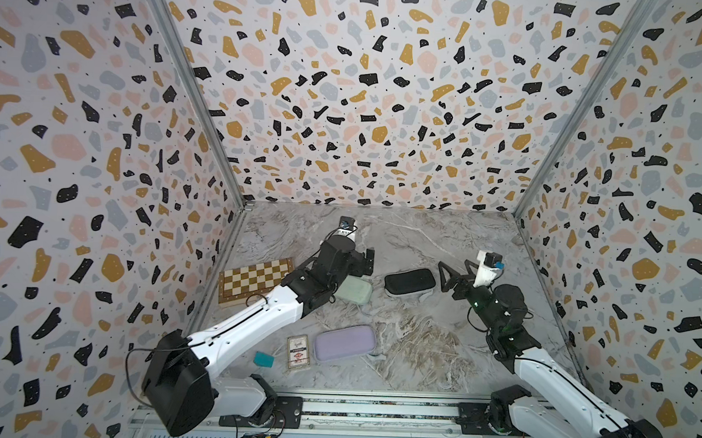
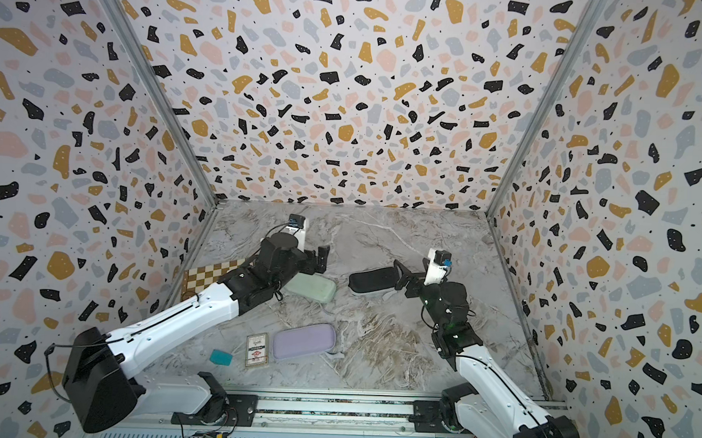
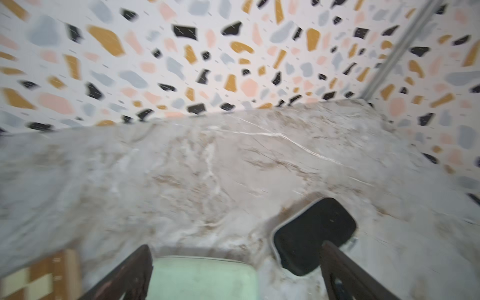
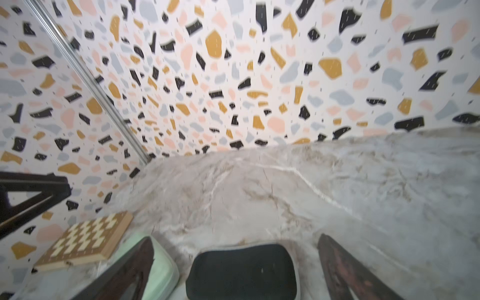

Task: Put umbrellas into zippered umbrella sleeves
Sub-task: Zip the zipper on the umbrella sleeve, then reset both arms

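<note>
Here the left tool [image 3: 235,246] gapes empty over the mint-green oblong zippered sleeve [image 3: 202,278], the right tool [image 4: 235,239] likewise over the black oblong sleeve [image 4: 241,270].

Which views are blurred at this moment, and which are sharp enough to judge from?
Left wrist view: smeared, soft edges on the mint green rounded zip case and the black rounded zip case. Right wrist view: wall speckles streaked, chequered wooden box legible. Both top views: sharp, evenly lit, no glare.

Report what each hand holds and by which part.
Nothing is held. The left hand is open near the mint sleeve, the right hand open near the black sleeve.
</note>
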Controlling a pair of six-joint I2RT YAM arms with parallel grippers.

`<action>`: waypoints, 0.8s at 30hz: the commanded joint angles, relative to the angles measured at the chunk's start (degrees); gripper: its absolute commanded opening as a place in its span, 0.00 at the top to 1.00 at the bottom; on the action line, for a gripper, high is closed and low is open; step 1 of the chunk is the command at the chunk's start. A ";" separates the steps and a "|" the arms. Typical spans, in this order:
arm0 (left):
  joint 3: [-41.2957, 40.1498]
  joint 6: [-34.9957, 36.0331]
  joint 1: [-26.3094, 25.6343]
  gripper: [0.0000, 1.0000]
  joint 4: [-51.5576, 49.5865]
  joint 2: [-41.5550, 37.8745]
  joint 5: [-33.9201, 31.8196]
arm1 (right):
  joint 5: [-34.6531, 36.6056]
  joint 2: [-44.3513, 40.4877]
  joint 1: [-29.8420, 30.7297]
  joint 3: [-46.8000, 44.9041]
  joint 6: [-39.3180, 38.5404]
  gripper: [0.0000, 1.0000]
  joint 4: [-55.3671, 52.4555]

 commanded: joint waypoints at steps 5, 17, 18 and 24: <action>-9.37 7.69 11.69 0.01 -2.21 -6.40 -12.53 | 9.97 10.46 -0.73 10.48 -15.20 0.00 -3.44; -28.52 19.48 22.10 0.01 32.72 -1.08 -8.82 | 19.71 21.03 -7.86 -1.64 -22.70 0.00 12.28; -29.49 19.22 23.06 0.01 34.84 -0.42 -7.16 | 18.98 22.45 -8.35 -2.17 -22.46 0.00 13.14; -30.91 15.29 28.90 0.01 36.55 -1.82 -2.38 | 19.86 28.89 -10.35 -7.04 -21.78 0.01 24.06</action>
